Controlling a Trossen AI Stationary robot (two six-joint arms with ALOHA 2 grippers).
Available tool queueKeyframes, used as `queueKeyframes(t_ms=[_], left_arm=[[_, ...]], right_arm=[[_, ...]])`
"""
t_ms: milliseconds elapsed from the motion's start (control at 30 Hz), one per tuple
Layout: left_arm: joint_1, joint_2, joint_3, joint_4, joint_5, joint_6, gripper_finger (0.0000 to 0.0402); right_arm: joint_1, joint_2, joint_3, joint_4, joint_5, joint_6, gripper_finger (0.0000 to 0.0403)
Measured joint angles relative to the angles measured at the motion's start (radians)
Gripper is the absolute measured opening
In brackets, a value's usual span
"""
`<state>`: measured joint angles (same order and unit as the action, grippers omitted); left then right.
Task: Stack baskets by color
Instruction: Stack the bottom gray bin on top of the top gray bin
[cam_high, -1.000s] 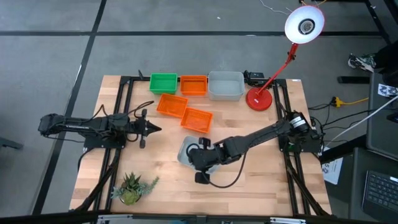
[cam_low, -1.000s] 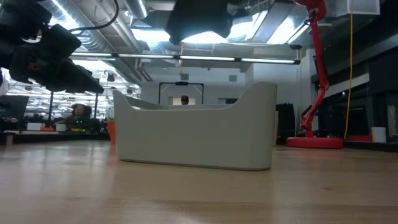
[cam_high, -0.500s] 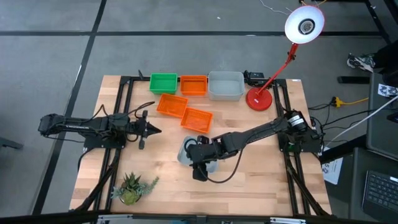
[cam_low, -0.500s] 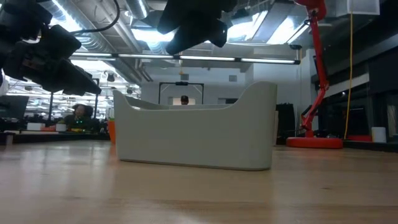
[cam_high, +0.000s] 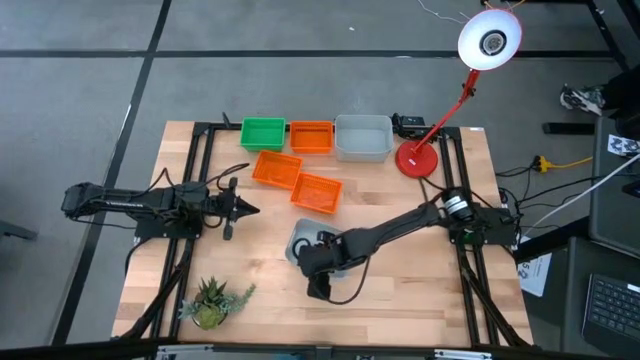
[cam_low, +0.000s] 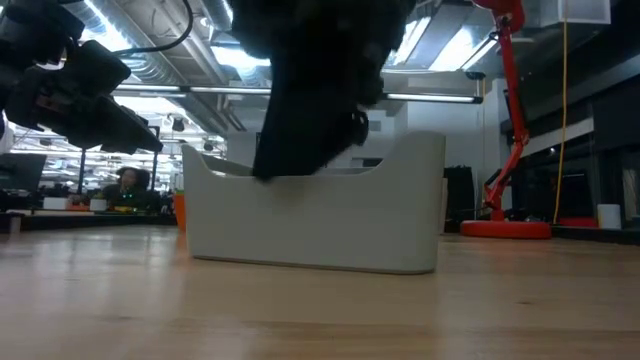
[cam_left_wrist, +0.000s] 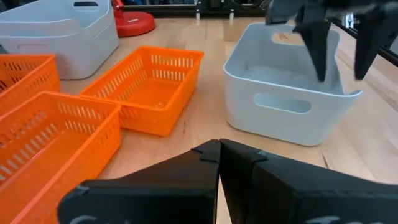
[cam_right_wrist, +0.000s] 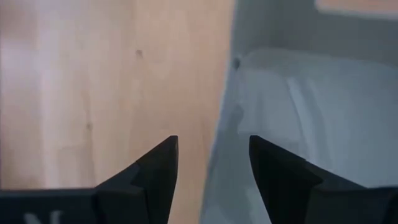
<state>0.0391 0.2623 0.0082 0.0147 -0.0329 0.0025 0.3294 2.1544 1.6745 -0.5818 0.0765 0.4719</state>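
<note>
On the left of the table (cam_high: 400, 290) the left arm waits, its left gripper (cam_high: 252, 208) pinched fully shut on nothing and pointing toward the middle; in its wrist view the closed tips (cam_left_wrist: 219, 149) meet in a seam. Toward the front left corner stands a plant (cam_high: 212, 302). Along the far edge sit a green basket (cam_high: 263, 133), then an orange basket (cam_high: 311, 136) touching it, then a grey basket (cam_high: 363, 137) just beside that. In front of them lie two more orange baskets: a second orange one (cam_high: 276, 168), tilted, and a third orange one (cam_high: 317, 192), touching it at a corner. A second grey basket (cam_high: 301, 240) sits alone on the wood near the table's middle, upright, close in front of the third orange one. The right gripper (cam_high: 318, 252) hangs over this grey basket's rim with its fingers part open and holding nothing; its wrist view shows the two dark fingers (cam_right_wrist: 155, 168) straddling the basket's wall, one outside over the wood, the other over the inside. In the low view the gripper's dark bulk dips down to the near wall's top edge. To the right, a red lamp (cam_high: 417, 160) stands near the first grey basket.
</note>
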Motion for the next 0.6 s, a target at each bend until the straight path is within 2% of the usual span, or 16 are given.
queueKeyframes(t_ms=[433,533,600], left_arm=[[0.000,0.000,0.000,0.000,-0.006,0.001,0.0000],[0.000,0.000,0.000,0.000,-0.006,0.001,0.0000],[0.000,0.000,0.000,0.000,-0.006,0.001,0.0000]], right_arm=[[0.003,0.060,0.000,-0.097,-0.004,0.206,0.0196],[0.005,0.061,0.000,-0.098,-0.002,0.198,0.0171],[0.011,0.060,0.000,-0.106,-0.002,0.177,0.0131]])
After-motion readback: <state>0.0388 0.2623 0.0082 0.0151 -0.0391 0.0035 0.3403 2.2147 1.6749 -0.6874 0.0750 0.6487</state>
